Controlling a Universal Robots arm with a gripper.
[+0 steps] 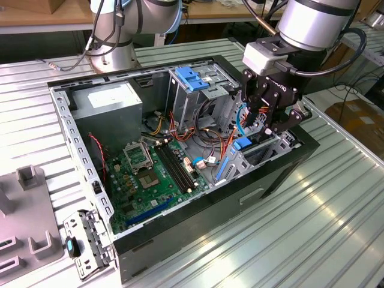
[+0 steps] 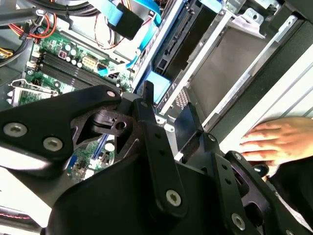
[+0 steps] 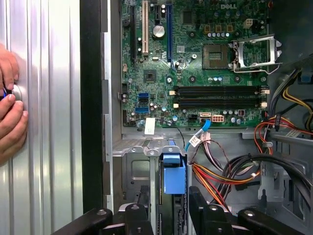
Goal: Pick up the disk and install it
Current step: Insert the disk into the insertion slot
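Observation:
The disk (image 3: 173,176) stands on edge in the drive bay at the front corner of the open computer case (image 1: 90,180). Its blue rail end (image 1: 242,144) faces up out of the metal cage. In the second wrist view the disk (image 2: 178,46) runs as a dark slab with a blue edge down into the bay, beyond the fingertips. My gripper (image 1: 271,131) hangs just above that bay. The black fingers (image 3: 195,208) stand apart, either side of the disk's edge. I see a gap between them and nothing clamped. My gripper also shows in both wrist views (image 2: 167,105) (image 3: 170,215).
The case holds a green motherboard (image 1: 153,174), a grey power-supply box (image 1: 111,102), a cage with a blue latch (image 1: 192,78) and loose cables (image 3: 230,176). A person's hand (image 2: 274,139) rests on the table beside the case. A grey fixture (image 1: 24,204) sits at the exterior view's left.

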